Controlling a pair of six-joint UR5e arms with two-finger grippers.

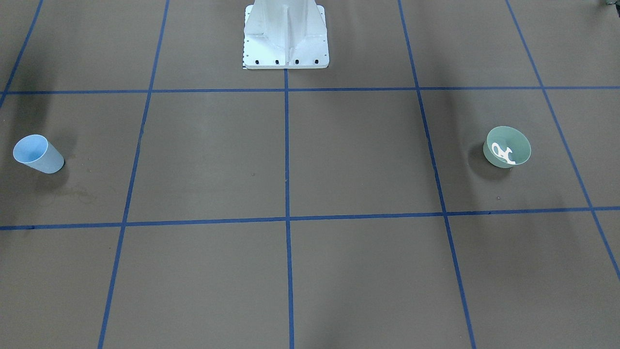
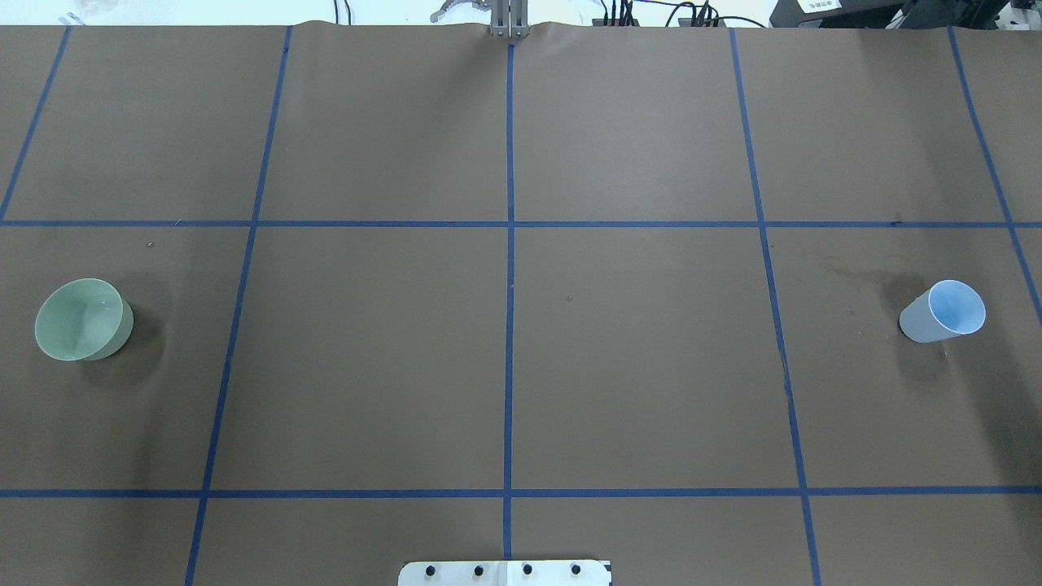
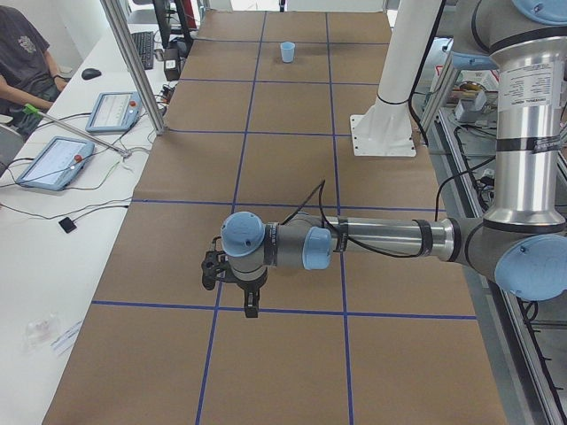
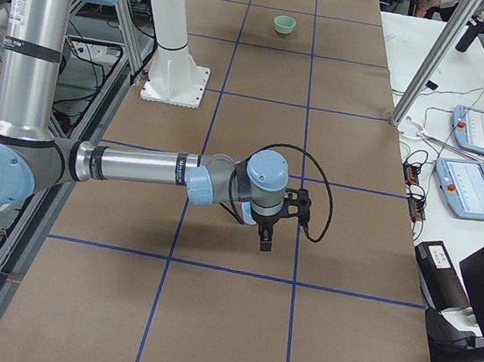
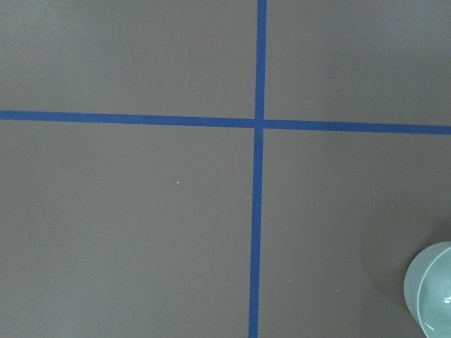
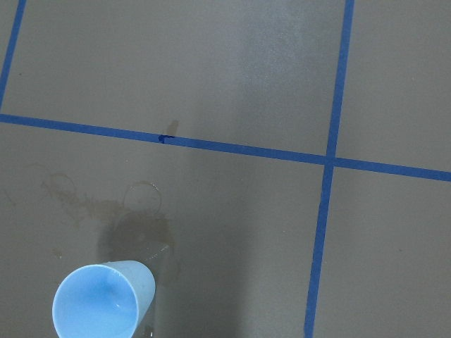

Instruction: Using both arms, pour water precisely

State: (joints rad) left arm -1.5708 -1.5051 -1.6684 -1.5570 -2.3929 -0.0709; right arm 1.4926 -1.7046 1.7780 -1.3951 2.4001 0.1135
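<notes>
Green bowl (image 2: 81, 319) sits at the left end of your worktop (image 2: 635, 366) and blue cup (image 2: 942, 312) at the right end, well apart and both upright, likely so that each arm finds a vessel on its own side. The water (image 1: 503, 153) shows only as white glints inside the bowl. Left arm (image 3: 372, 241) and right arm (image 4: 137, 168) stretch out level, with left gripper (image 3: 251, 310) and right gripper (image 4: 263, 244) pointing down, off their vessels; wide or narrow, you cannot tell.

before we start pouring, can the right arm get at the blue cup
Probably yes. The blue cup stands upright with nothing close around it, and the right wrist view looks down on it unobstructed, so the right gripper seems to hang above.
</notes>
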